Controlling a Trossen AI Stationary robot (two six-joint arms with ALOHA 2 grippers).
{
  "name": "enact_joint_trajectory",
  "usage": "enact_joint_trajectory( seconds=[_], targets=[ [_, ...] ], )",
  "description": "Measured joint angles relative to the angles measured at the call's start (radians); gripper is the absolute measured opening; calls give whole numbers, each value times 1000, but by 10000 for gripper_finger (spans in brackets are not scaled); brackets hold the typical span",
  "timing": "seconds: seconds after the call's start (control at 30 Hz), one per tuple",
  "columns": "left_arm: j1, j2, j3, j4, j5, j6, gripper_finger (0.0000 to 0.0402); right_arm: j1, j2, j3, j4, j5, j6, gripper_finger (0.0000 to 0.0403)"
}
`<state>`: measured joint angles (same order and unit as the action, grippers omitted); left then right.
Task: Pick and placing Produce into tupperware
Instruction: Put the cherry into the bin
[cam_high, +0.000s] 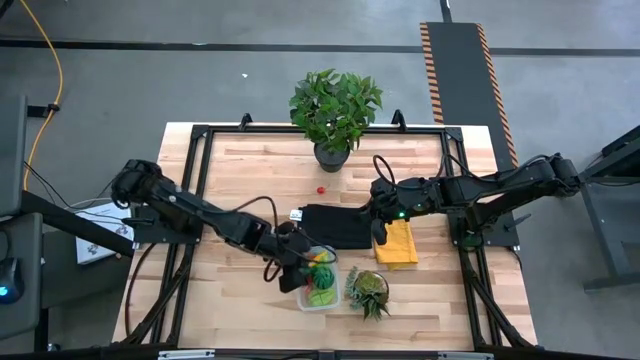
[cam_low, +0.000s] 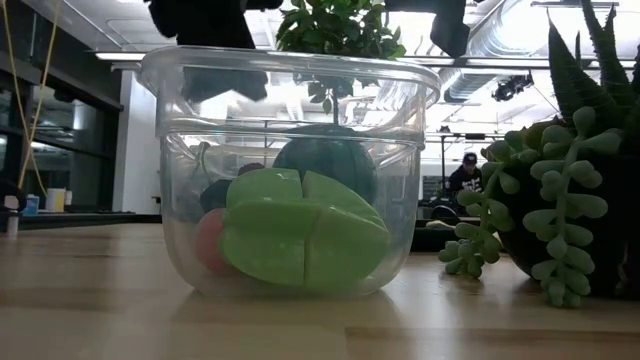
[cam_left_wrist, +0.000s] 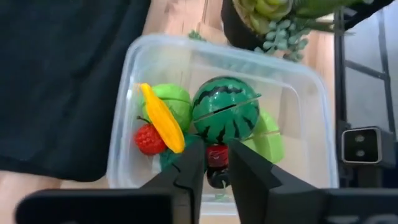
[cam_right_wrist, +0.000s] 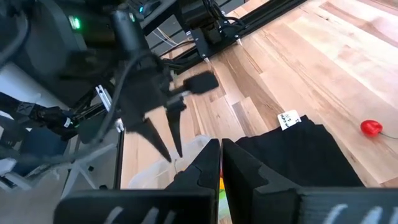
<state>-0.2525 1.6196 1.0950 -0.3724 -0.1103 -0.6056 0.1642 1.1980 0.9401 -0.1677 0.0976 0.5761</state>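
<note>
Tupperware (cam_high: 318, 285) sat low-centre in the high view, holding watermelon (cam_left_wrist: 225, 116) and other produce. Left gripper (cam_left_wrist: 214, 163) hovered above, jaws nearly shut and closing. Right gripper (cam_right_wrist: 221, 158) waited over black cloth (cam_high: 335, 224), jaws nearly together.

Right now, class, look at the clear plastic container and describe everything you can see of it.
The clear plastic container is a rectangular tub with rounded corners and a rolled rim, upright and lidless on the wooden table. It holds toy produce: a watermelon, green pieces, a strawberry and a yellow strip. The left end effector hangs nearly shut above it.
</note>
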Motion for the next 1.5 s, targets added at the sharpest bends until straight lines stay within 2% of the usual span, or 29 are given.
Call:
enact_joint_trajectory(
  seconds=[0.23, 0.43, 0.7, 1.0, 1.23, 1.43, 1.5],
  targets=[
    [91, -116, 0, -115, -2, 37, 4, -5, 0, 0, -1, 0, -2, 6],
    [186, -207, 0, -256, -27, 83, 20, -6, 0, 0, -3, 0, -9, 6],
    [283, -270, -2, -333, -181, 86, 11, -7, 0, 0, -11, 0, -9, 6],
    [276, -344, -114, -133, -279, 57, 2, -11, -1, 0, -35, 0, -9, 6],
    [238, -505, -259, -63, -430, -55, 1, -48, -1, 0, -46, -4, -1, 6],
    [177, -616, -453, 190, -577, -57, 0, -81, -1, 0, -55, -51, 0, 6],
    [181, -622, -516, 284, -591, -52, 2, -89, -1, 0, -53, -57, 2, 6]
  ],
)
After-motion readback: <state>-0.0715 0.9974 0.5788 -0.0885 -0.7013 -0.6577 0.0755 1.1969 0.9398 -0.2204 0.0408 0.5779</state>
